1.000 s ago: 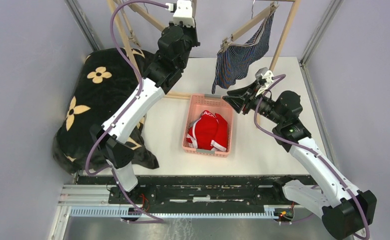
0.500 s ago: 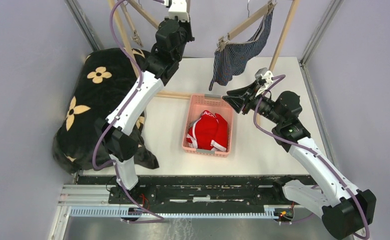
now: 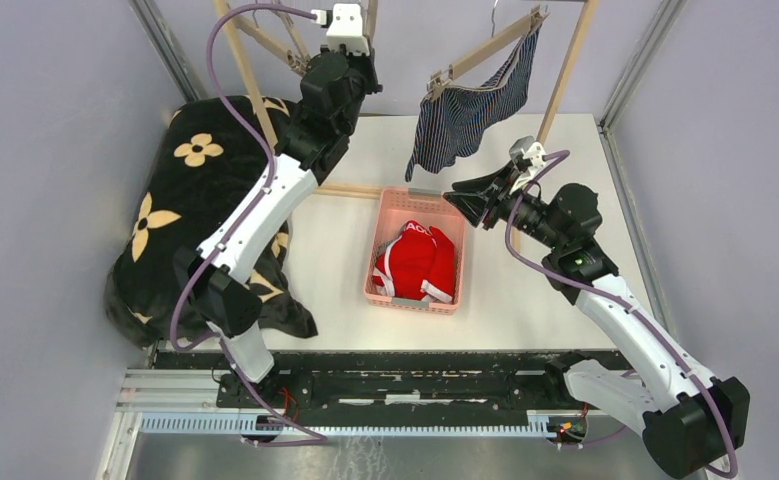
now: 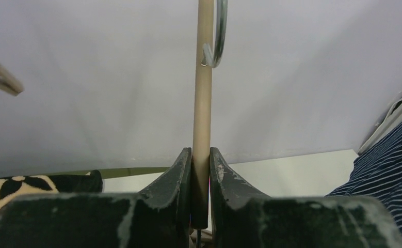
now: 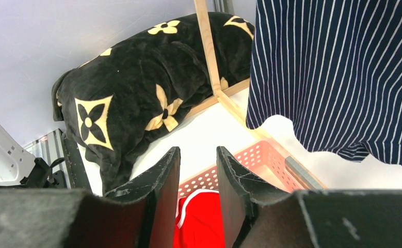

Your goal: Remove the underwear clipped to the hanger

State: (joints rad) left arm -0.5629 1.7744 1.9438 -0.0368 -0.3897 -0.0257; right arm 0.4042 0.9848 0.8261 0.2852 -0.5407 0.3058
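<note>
Dark blue striped boxers (image 3: 460,115) hang from a wooden clip hanger (image 3: 485,48) at the back; they fill the upper right of the right wrist view (image 5: 338,72). Red briefs (image 3: 415,260) lie in a pink basket (image 3: 377,250). My left gripper (image 4: 201,160) is raised high at the back and shut on a wooden rod (image 4: 205,77). A metal hook (image 4: 218,36) curls beside that rod farther along. My right gripper (image 3: 462,203) hangs open and empty by the basket's far right corner, below the boxers; between its jaws (image 5: 198,160) the red briefs (image 5: 201,222) show.
A black blanket with tan flowers (image 3: 195,200) is heaped at the left. Wooden rack posts (image 3: 570,60) rise at the back, and a rack foot bar (image 3: 355,190) lies on the table just behind the basket. Grey walls close in both sides.
My left arm has shifted left at the top of the rack. The hanger and the boxers have swung to the left with it. The right arm has not moved.
</note>
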